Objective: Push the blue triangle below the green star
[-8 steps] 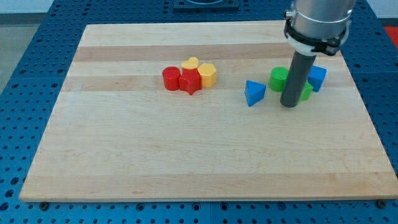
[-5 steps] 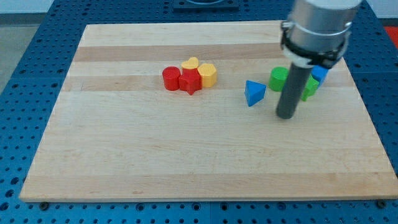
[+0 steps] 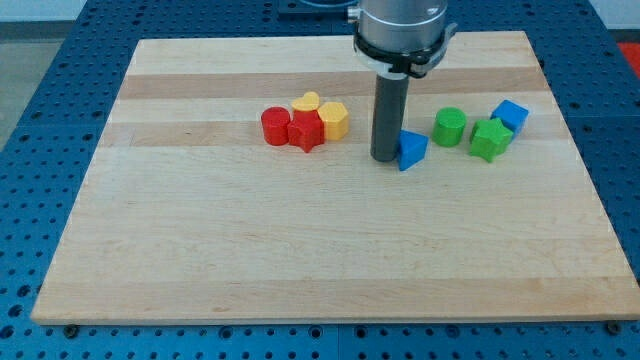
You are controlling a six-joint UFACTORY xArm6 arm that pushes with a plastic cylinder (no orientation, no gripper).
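Observation:
The blue triangle [image 3: 411,149] lies on the wooden board right of centre. My tip [image 3: 385,157] stands against its left side, touching or nearly touching it. The green star [image 3: 490,139] lies to the view's right of the triangle, a little higher. A green cylinder [image 3: 450,127] sits between the triangle and the star. A blue cube [image 3: 510,115] sits at the star's upper right.
A cluster left of my tip holds a red cylinder [image 3: 275,126], a red star [image 3: 307,131], a yellow heart [image 3: 307,102] and a yellow hexagon [image 3: 334,120]. The board's [image 3: 300,250] right edge is beyond the blue cube.
My rod has moved from in front of the green blocks, around below the blue triangle, to the triangle's left side. The blocks have not visibly moved.

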